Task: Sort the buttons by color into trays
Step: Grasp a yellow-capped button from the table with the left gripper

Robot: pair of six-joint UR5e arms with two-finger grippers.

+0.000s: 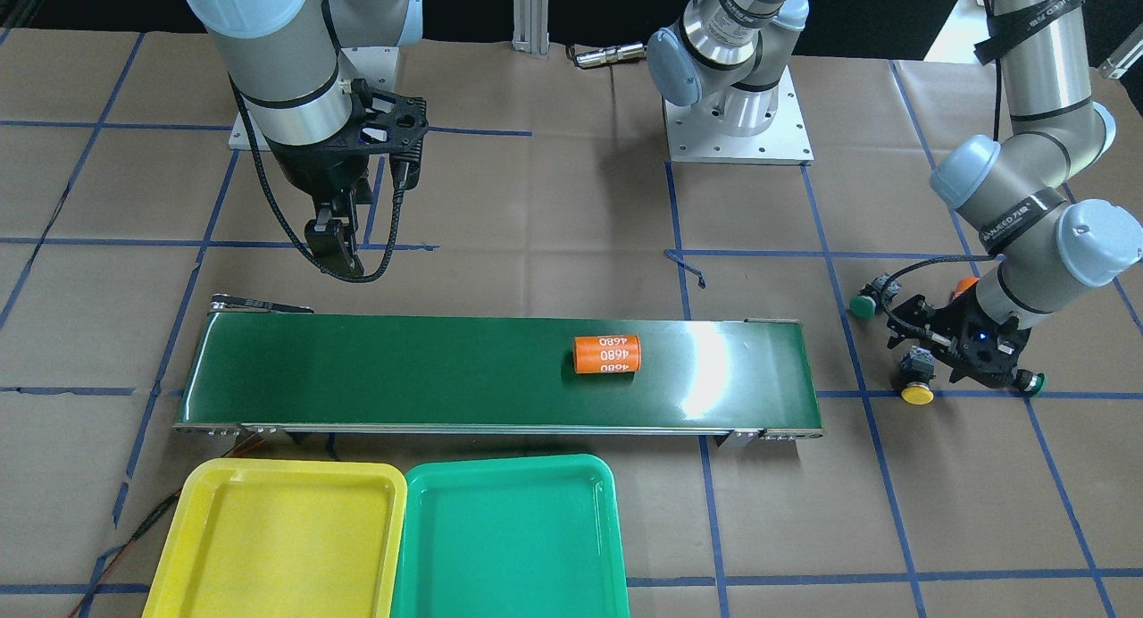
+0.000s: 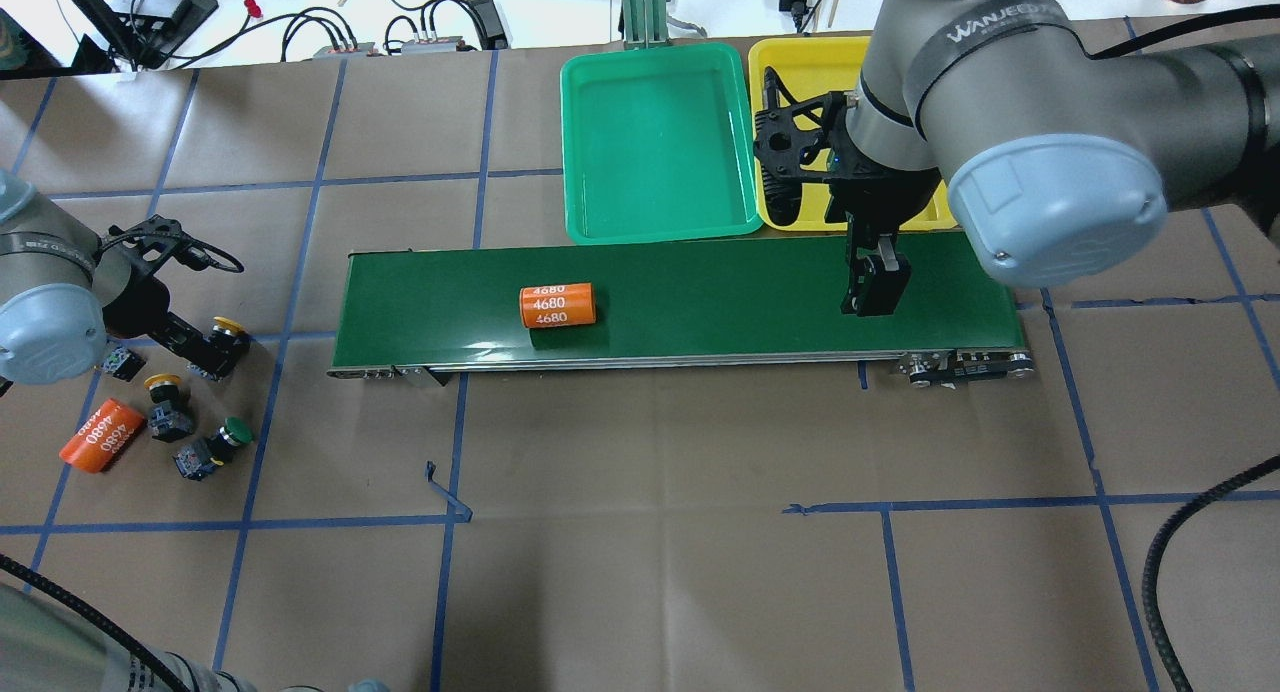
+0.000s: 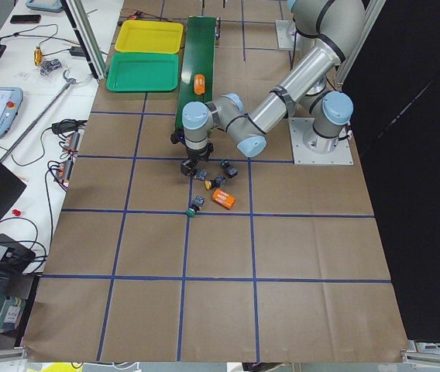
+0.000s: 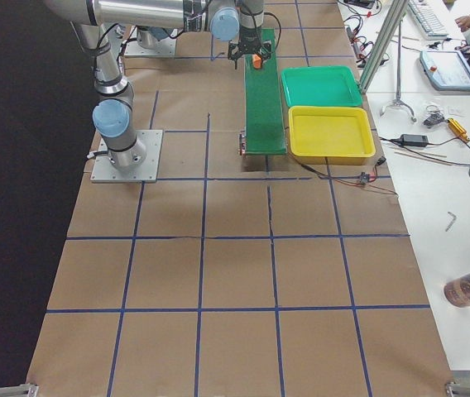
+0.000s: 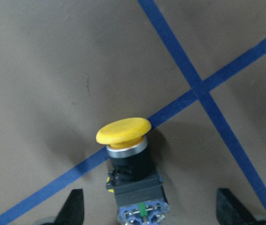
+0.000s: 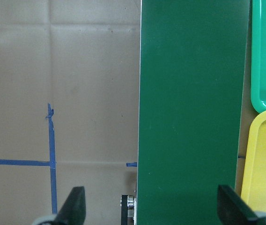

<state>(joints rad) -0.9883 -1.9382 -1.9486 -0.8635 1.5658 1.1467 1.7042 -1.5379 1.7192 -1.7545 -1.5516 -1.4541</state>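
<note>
Left gripper (image 5: pixel 151 207): jaws spread wide, low over the brown paper, one fingertip on each side of a yellow-capped button (image 5: pixel 130 161). Nothing is clamped.
Button location: on the paper by a crossing of blue tape lines, well apart from the trays. Its blocky body sits between the fingers, cap end away from the wrist.
Handling (judged): hard plastic, light, unlikely to deform. The smooth domed cap looks slippery and overhangs the body.
Hold point (judged): the flat sides of the black body below the metal collar, not the cap.
Neighbours: green-capped button (image 2: pixel 235 432) and orange 4680 cylinder (image 2: pixel 103 435) nearby.
Right gripper (image 2: pixel 872 284): fingers apart, empty, above the conveyor belt (image 2: pixel 700 292).
Trays: yellow tray (image 1: pixel 277 547) and green tray (image 1: pixel 509 538) are side by side, with no buttons in either.
</note>
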